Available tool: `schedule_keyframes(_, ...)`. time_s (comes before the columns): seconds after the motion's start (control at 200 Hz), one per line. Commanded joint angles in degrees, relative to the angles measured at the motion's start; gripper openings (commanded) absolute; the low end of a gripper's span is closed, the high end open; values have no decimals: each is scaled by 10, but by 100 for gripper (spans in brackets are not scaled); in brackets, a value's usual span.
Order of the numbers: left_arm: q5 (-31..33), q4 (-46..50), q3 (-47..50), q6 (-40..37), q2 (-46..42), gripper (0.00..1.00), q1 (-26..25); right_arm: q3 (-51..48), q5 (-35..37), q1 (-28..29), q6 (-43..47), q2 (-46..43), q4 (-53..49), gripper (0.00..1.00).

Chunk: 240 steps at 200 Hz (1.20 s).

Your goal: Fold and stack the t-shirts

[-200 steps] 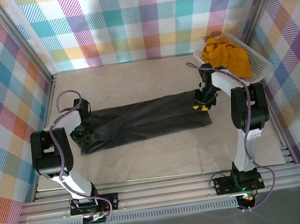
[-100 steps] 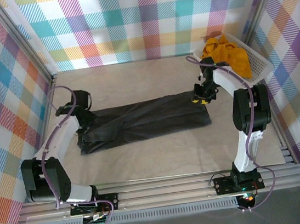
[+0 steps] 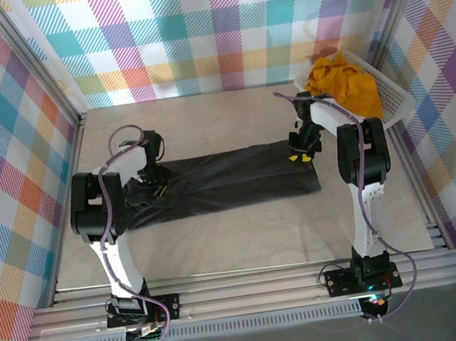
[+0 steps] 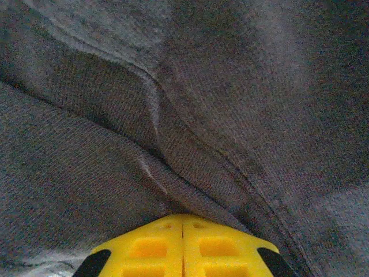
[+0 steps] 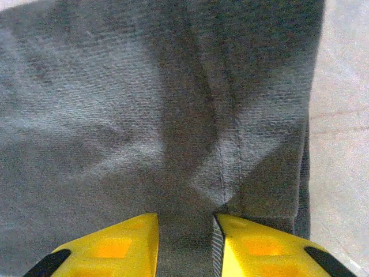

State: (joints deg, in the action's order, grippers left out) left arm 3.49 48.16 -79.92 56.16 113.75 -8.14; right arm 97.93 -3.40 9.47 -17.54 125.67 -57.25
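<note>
The black trousers lie as a long folded strip across the middle of the table [image 3: 220,239], and the mustard t-shirt [image 3: 343,84] is heaped in the white basket [image 3: 396,102] at the far right. The left gripper [image 4: 183,218] is clenched on a fold at the strip's left end. The right gripper [image 5: 185,222] straddles the hem at the other end with its fingers apart, and I can't tell if it's really pinching. I'd guess the cloth is light, floppy and a bit clingy, so grab corners or hems. No logos or tags I can read.
</note>
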Motion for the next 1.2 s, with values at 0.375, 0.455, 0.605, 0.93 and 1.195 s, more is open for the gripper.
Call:
schedule_keyframes(0.375,-106,-110,-426,-31,308,14,-54,-337,-28,128,-152,-233,21,31)
schedule_keyframes(0.455,-147,-146,-524,-9,378,15,-80,-366,-57,185,-186,-251,56,31)
schedule_keyframes(0.605,-194,-191,-713,49,507,16,-122,-349,-122,273,-243,-220,105,31)
schedule_keyframes(0.93,-141,-212,-759,44,452,56,-131,-231,-166,347,-258,-177,87,32)
schedule_keyframes(1.195,-50,-25,-644,-107,216,63,-134,-271,-107,301,-221,-323,23,38)
